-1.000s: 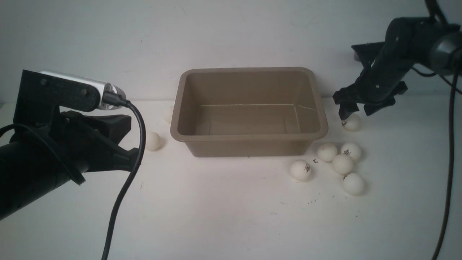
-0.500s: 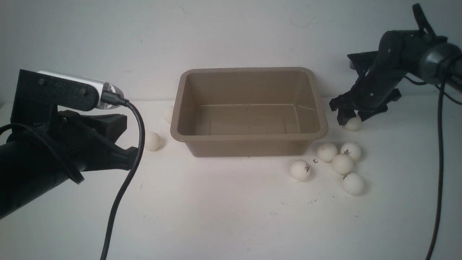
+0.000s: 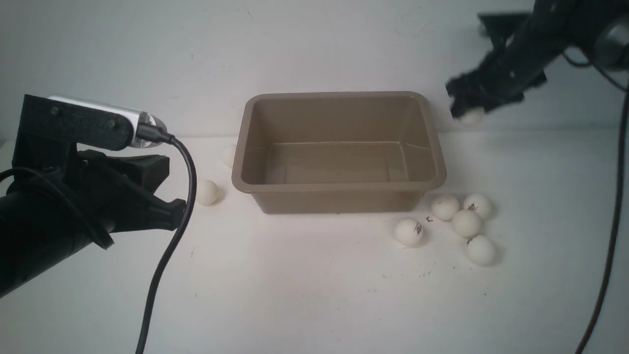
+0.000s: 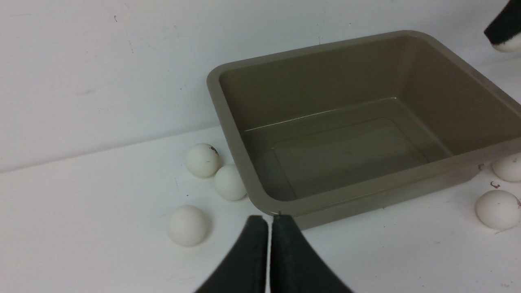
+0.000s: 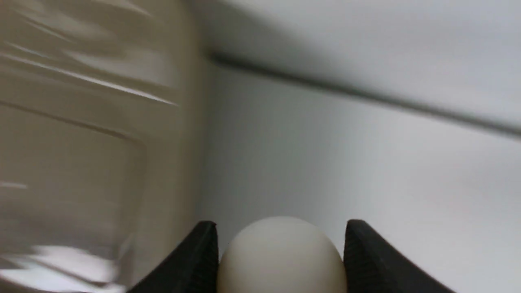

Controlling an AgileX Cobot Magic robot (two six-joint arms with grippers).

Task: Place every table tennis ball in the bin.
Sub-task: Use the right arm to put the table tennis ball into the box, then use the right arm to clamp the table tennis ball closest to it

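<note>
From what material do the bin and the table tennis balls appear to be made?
Bin: probably moulded plastic, semi-gloss, given its rounded corners and the shiny lines inside.
Balls: likely thin plastic, matt, off-white, smooth, some with dark print; hollowness cannot be seen.

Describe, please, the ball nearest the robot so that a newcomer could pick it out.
Find the big brown bin, then look right of it to the white balls on the table. Four form a loose cluster; yours is the one closest to the robot, with a dark mark beside its upper left edge.
</note>
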